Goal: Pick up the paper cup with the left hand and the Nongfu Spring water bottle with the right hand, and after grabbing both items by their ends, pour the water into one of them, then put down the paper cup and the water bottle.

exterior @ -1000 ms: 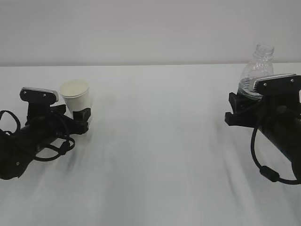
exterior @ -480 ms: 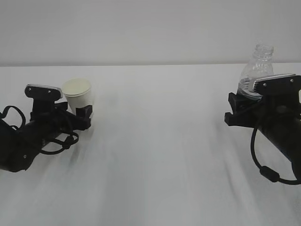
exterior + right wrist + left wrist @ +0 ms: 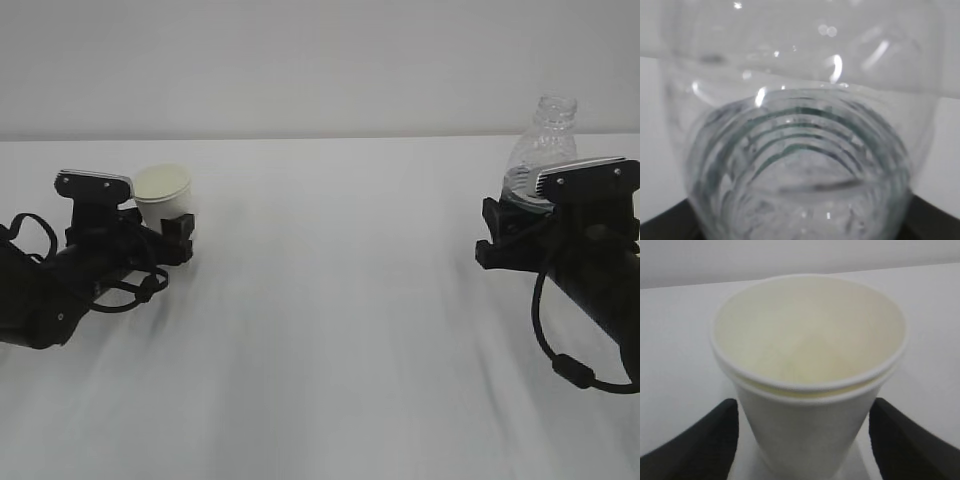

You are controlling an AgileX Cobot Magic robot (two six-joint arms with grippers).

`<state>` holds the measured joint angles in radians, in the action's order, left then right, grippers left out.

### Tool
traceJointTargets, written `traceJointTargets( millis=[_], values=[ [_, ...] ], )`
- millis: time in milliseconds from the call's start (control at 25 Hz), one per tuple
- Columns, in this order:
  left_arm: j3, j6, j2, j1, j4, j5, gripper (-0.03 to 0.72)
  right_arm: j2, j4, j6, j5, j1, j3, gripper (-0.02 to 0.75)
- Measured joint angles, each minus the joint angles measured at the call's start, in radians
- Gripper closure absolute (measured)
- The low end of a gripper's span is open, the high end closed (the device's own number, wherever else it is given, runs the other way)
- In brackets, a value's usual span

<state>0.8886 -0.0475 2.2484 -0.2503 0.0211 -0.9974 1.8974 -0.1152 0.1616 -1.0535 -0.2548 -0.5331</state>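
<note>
Status: we are at the grasp stage, with the bottle gripped, the left fingers around the cup and no pouring begun.

Left side. We see the left end effector (image 3: 160, 235) low over the table (image 3: 330, 330), its fingers (image 3: 695, 445) set wide on either side of the paper cup (image 3: 164, 198). In the left wrist view the cup stands upright between the two black fingers, near its base, with a narrow gap visible on each side; we cannot tell whether the fingers actually press the wall. The cup appears empty inside. Whether its base rests on the table or is slightly raised cannot be read from the exterior view.

Right side. The right end effector (image 3: 505, 232) is at the lower body of the Nongfu Spring water bottle (image 3: 543, 150), which stands upright with its open neck uppermost at the far right of the table. The right wrist view is filled by the clear ribbed wall, with only dark finger corners at the bottom edge; the jaws stand moderately open around the bottle's width, and we judge this a grip, though contact is not shown plainly. The water (image 3: 805, 186) shows as a level line low in the bottle.

Remaining, in our judgement: close the left fingers on the cup if they do not yet grip it, confirm both grips, lift, bring bottle and cup together, tilt the bottle over the cup, then set both down. The two containers are well apart.
</note>
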Motion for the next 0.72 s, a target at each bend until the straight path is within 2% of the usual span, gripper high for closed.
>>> traceJointTargets(
  millis=[600, 720],
  values=[
    [0.1, 0.0, 0.027, 0.0, -0.011, 0.069, 0.102, 0.0, 0.002, 0.0, 0.002, 0.0, 0.0, 0.272],
    [0.103, 0.0, 0.039, 0.0, -0.011, 0.069, 0.123, 0.0, 0.003, 0.0, 0.002, 0.0, 0.0, 0.272]
  ],
)
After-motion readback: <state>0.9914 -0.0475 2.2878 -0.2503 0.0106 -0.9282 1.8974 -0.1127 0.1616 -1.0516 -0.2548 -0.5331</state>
